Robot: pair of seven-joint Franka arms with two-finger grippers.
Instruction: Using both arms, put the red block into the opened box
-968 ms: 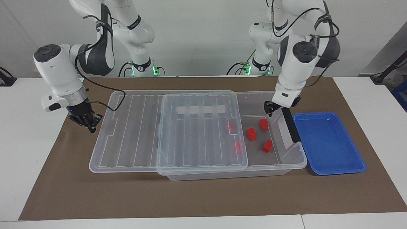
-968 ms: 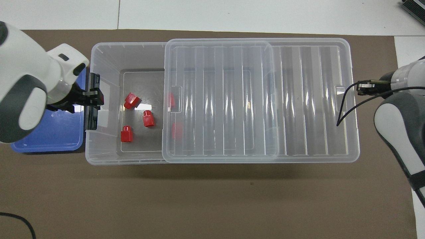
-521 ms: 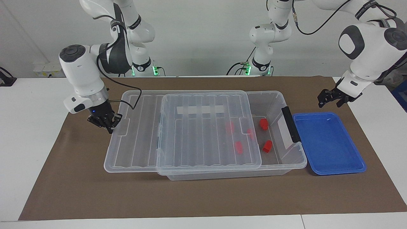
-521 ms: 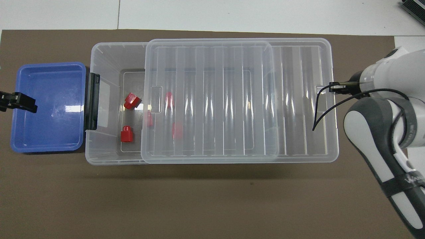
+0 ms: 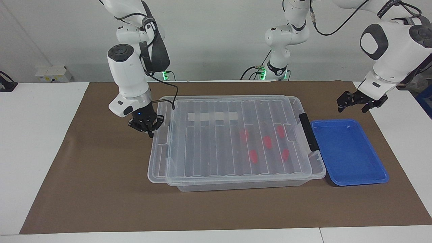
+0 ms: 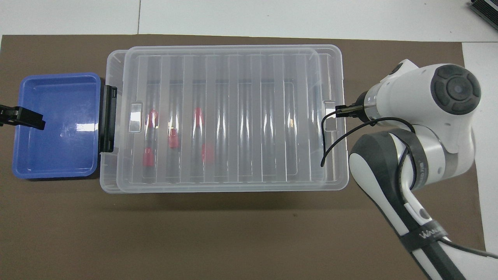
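We see the box point(image 5: 236, 180) at mid-table with its ribbed lid point(image 5: 233, 138) covering nearly all of it, and the blue tray point(image 5: 349, 152) just beside its latch end. Five red blocks point(image 5: 267, 142) lie inside, under the lid. The right gripper point(image 5: 147, 127), fingers clenched, sits at the lid's edge; the left gripper point(image 5: 358, 101), released, hangs above the tray's edge.

White jointed arms point(image 5: 130, 76) — grey joints, black cables, black grippers.
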